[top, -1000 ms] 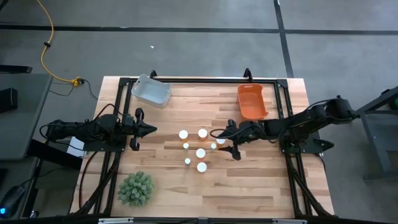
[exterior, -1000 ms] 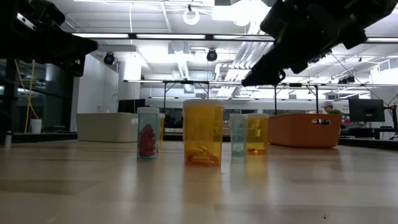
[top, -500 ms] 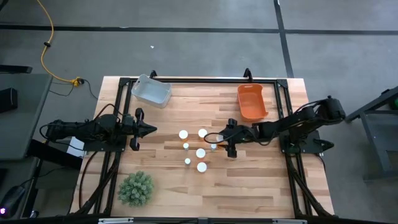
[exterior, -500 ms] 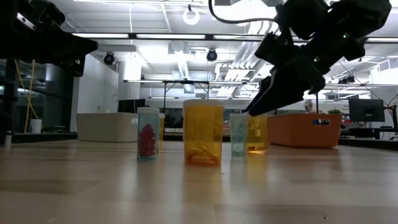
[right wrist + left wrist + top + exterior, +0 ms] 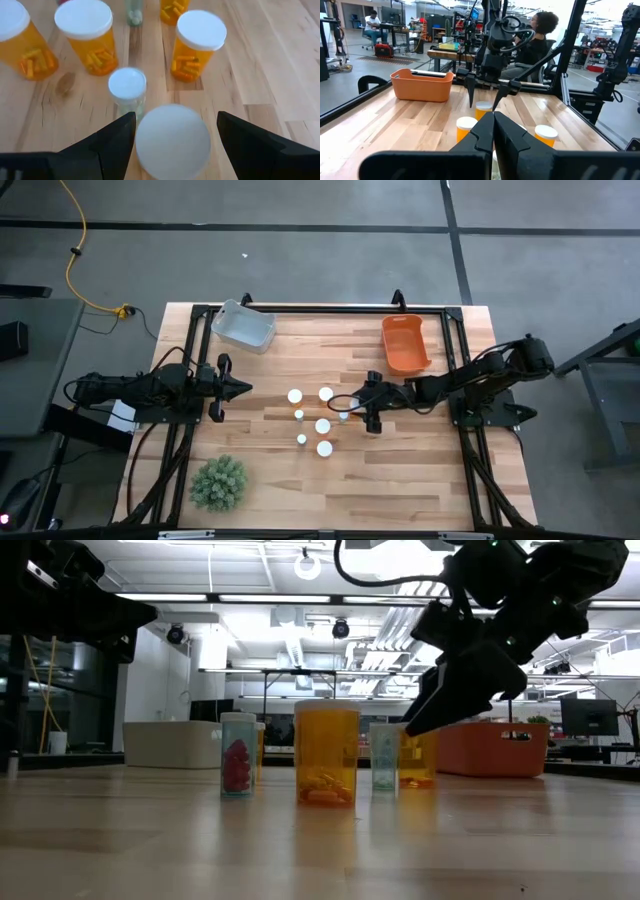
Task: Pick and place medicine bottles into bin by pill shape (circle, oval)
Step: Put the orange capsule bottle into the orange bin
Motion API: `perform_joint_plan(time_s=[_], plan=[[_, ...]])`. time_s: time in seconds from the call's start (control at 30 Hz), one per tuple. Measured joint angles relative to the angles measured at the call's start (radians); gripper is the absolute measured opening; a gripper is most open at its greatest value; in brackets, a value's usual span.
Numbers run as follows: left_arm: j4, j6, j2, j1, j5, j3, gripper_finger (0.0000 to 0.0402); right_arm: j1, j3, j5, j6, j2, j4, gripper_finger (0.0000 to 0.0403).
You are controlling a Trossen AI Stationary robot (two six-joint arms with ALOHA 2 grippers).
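Your right tool (image 5: 367,409) has dropped over the bottles (image 5: 322,425)
Its fingers now straddle one white-capped bottle (image 5: 173,140) mid-counter, spread, not gripping; your left tool (image 5: 243,388) waits pinched together

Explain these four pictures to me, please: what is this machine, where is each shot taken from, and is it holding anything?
It is a robot with two dark arms at a wooden table, each ending in a two-finger gripper. One picture looks straight down, one looks level across the tabletop, and two come from cameras on the arms' wrists.

On the table stand several small amber medicine bottles with white caps, a grey bin, an orange bin and a green spiky ball.

The right gripper is open, its fingers on either side of one white-capped bottle at the edge of the cluster, not yet closed on it. The left gripper is shut, waits at the table's left side and holds nothing.
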Motion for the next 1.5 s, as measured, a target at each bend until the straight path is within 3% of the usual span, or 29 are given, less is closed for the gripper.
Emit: perform_joint_plan(time_s=[0.73, 1.13, 1.5], plan=[[0.0, 0.0, 0.0, 0.0, 0.0, 0.0, 0.0001, 0.0, 0.0, -0.033, 0.021, 0.0, -0.035, 0.0271], [0.0, 0.0, 0.0, 0.0, 0.0, 0.0, 0.0001, 0.0, 0.0, -0.032, 0.02, 0.0, -0.033, 0.0206], [0.0, 0.0, 0.0, 0.0, 0.0, 0.0, 0.0001, 0.0, 0.0, -0.022, -0.008, -0.047, -0.045, 0.0201]])
